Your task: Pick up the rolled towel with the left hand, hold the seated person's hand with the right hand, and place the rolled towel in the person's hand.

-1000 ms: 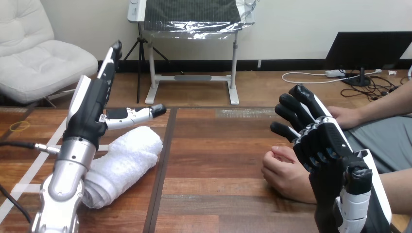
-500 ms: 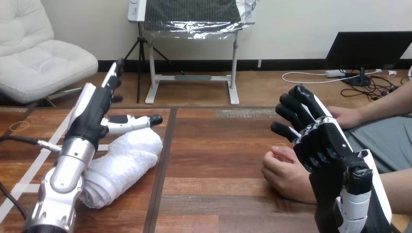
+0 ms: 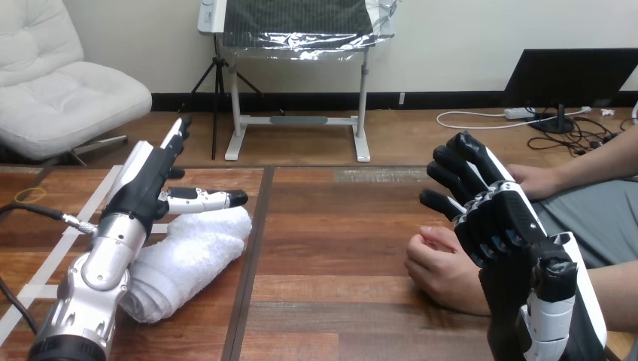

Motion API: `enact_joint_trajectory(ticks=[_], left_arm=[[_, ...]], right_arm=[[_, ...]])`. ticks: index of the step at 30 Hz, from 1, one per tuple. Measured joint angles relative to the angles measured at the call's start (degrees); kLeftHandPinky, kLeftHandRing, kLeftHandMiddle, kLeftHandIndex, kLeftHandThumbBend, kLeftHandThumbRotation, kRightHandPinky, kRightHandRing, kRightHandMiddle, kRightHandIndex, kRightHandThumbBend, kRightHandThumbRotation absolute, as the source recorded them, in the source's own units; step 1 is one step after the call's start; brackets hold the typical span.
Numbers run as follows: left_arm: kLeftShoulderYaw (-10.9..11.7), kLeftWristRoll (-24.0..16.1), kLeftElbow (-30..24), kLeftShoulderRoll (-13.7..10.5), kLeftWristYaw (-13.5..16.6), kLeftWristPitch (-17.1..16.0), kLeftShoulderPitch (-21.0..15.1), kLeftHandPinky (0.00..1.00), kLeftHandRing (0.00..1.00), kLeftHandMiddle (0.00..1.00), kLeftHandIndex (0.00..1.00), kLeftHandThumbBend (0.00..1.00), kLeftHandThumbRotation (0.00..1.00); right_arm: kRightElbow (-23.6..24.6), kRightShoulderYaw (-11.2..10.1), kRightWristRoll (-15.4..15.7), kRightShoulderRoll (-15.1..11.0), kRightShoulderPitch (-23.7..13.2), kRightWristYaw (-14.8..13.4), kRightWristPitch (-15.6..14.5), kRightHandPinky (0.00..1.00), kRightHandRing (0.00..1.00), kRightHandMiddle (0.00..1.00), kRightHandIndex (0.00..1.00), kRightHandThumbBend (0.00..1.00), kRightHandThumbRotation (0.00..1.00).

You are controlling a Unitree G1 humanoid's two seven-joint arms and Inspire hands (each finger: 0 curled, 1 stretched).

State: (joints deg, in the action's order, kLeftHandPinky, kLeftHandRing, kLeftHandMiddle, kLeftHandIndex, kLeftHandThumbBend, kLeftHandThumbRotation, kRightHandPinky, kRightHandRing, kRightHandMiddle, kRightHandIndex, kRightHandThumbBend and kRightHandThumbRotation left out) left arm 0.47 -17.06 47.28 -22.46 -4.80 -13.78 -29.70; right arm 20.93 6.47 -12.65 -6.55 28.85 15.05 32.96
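**A:** Head view: is the robot's left hand (image 3: 147, 184) grabbing anything?

**B:** Nope, its fingers are straight and it's empty, over the one white rolled terry towel (image 3: 197, 248) on the brown wooden table (image 3: 338, 226). The right hand (image 3: 493, 218) is loosely spread and empty too, beside the person's curled hand (image 3: 440, 267). The person's other hand (image 3: 536, 180) makes two.

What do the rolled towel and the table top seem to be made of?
Rolled towel: white terry cloth by its look, matte, with a nubby pile. Table: reddish-brown wood planks with visible grain and seams, slight sheen; solid wood or veneer cannot be told.
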Motion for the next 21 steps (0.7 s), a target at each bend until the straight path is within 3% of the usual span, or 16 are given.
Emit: enact_joint_trajectory(ticks=[11, 21], left_arm=[[-1.4, -1.7, -1.1, -0.5, -0.3, 6.0, -0.1, 0.75, 0.92, 0.92, 0.97, 0.86, 0.24], [-2.6, -4.2, -6.5, -1.0, -0.8, 14.1, 0.4, 0.65, 0.88, 0.91, 0.94, 0.87, 0.29]], right_arm=[[0.0, 0.0, 0.0, 0.0, 0.0, 0.0, 0.0, 0.85, 0.91, 0.91, 0.91, 0.81, 1.00], [0.0, 0.0, 0.0, 0.0, 0.2, 0.0, 0.0, 0.85, 0.92, 0.91, 0.91, 0.81, 1.00]])
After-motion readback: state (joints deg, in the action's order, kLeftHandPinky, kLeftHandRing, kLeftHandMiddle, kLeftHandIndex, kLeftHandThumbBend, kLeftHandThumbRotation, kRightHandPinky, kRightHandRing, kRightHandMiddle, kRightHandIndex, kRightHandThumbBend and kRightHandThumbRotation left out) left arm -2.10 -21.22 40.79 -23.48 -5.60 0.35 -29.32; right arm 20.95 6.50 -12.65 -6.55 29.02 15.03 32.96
